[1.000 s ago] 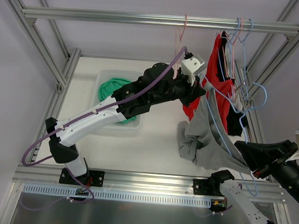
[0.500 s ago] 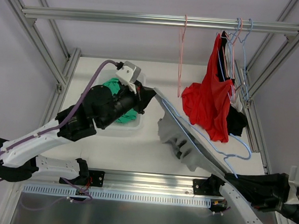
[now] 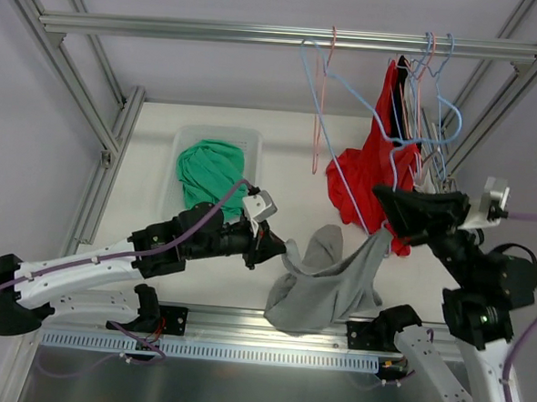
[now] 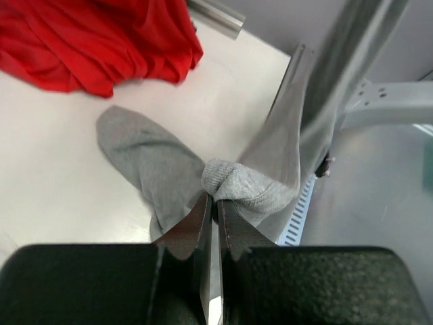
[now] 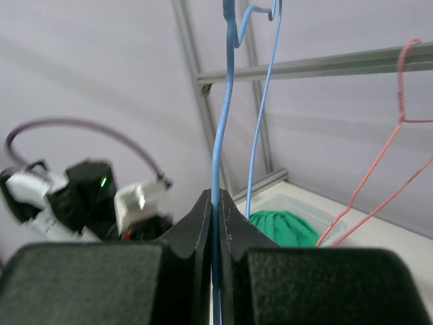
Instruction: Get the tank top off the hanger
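One plain white worktop [image 3: 153,157] boxed in by an aluminium frame, pale lilac walls all round, and a rail [image 3: 215,31] running across the far side up top. The grey tank top [image 3: 327,282] is held up above the worktop close to the near edge, right of centre. Its long axis runs roughly left to right: the left end is a bunched fold pinched in the left pincer [image 4: 213,203], which is clamped tight on the fabric, and the right end lifts up toward the right arm. The bulk sags over the front frame bar. The right pincer [image 5: 215,196] is squeezed shut on the wire of the blue hanger [image 5: 218,149], holding it up high with the hook near the rail. The tank top's right end is still hooked on that wire. Just behind the tank top a red garment [image 3: 375,176] hangs down from the rail's right end among more hangers [image 3: 432,65], with a bare pink hanger [image 3: 323,104] beside it. Far left there's a clear bin [image 3: 186,137] with a green cloth [image 3: 211,170] in it, well apart from the tank top.
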Controlling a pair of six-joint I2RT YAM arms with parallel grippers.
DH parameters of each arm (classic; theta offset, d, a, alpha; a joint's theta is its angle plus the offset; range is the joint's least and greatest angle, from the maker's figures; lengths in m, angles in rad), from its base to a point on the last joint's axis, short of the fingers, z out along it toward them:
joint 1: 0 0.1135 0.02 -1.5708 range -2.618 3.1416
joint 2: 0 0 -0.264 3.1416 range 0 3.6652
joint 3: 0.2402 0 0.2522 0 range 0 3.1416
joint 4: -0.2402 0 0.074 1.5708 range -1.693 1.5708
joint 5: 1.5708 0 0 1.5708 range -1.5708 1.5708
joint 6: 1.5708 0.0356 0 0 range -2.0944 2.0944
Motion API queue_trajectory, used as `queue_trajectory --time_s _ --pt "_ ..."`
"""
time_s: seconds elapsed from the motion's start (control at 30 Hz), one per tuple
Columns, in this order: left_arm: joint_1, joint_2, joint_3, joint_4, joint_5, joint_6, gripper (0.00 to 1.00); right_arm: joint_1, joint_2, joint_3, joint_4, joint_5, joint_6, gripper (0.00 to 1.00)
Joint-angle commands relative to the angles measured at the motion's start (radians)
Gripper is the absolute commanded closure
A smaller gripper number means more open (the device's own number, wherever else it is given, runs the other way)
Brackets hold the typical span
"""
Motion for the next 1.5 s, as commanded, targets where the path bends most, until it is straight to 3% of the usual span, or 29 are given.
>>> queue_trajectory --time_s 0.0,0.13,0.2,0.33,0.37,0.43,0.47,0.57,0.6,0.7,0.73,0.9,1.0,1.1,1.13,1.17,1.2,1.43,1.47 --pt "-0.008 0.028 -0.07 0.103 -0.01 -0.062 1.0 0.004 0.084 -0.029 0.561 0.23 0.125 1.0" --pt "-0.012 0.112 -0.141 0.112 -0.075 -0.117 1.0 0.002 0.099 -0.066 0.562 0.536 -0.073 1.0" --pt "-0.014 0.137 -0.167 0.109 -0.158 -0.166 1.0 0.004 0.093 -0.065 0.445 0.554 -0.173 1.0" --pt "-0.02 0.143 -0.204 0.111 -0.233 -0.219 1.0 0.004 0.069 0.067 -0.026 0.433 -0.232 1.0" --pt "-0.02 0.139 -0.207 0.109 -0.242 -0.222 1.0 0.002 0.079 0.102 -0.23 0.423 -0.245 1.0" --pt "-0.02 0.136 -0.21 0.105 -0.259 -0.216 0.98 0.002 0.102 0.205 -0.466 0.448 -0.259 1.0" --pt "-0.02 0.134 -0.208 0.098 -0.261 -0.209 0.92 0.004 0.128 0.228 -0.514 0.449 -0.262 1.0" --pt "-0.02 0.129 -0.201 0.078 -0.267 -0.206 0.57 0.004 0.191 0.286 -0.639 0.433 -0.263 1.0" --pt "-0.02 0.126 -0.201 0.074 -0.271 -0.211 0.33 0.002 0.208 0.308 -0.651 0.416 -0.265 1.0" --pt "-0.02 0.111 -0.198 0.071 -0.265 -0.214 0.24 0.004 0.294 0.339 -0.654 0.414 -0.285 1.0" --pt "-0.02 0.105 -0.197 0.046 -0.261 -0.214 0.05 0.004 0.322 0.374 -0.656 0.41 -0.286 1.0" --pt "-0.023 0.076 -0.22 0.013 -0.27 -0.229 0.01 0.005 0.461 0.471 -0.66 0.399 -0.265 1.0" --pt "-0.023 0.051 -0.236 0.012 -0.265 -0.226 0.01 0.007 0.455 0.434 -0.584 0.387 -0.233 1.0" --pt "-0.023 0.028 -0.236 0.012 -0.267 -0.216 0.01 0.01 0.373 0.302 -0.402 0.358 -0.211 1.0" --pt "-0.023 0.024 -0.236 0.012 -0.265 -0.211 0.01 0.01 0.304 0.243 -0.216 0.348 -0.178 1.0" --pt "-0.023 0.017 -0.234 0.011 -0.261 -0.209 0.02 0.01 0.261 0.081 -0.092 0.324 -0.146 1.0" --pt "-0.023 0.01 -0.234 0.012 -0.261 -0.208 0.01 0.009 0.218 -0.016 0.219 0.322 -0.124 1.0" --pt "-0.024 0.023 -0.233 0.011 -0.236 -0.202 0.01 0.012 0.064 -0.405 0.974 0.29 -0.137 1.0" --pt "-0.024 0.027 -0.233 0.011 -0.236 -0.203 0.01 0.01 0.06 -0.417 0.999 0.29 -0.154 1.0"
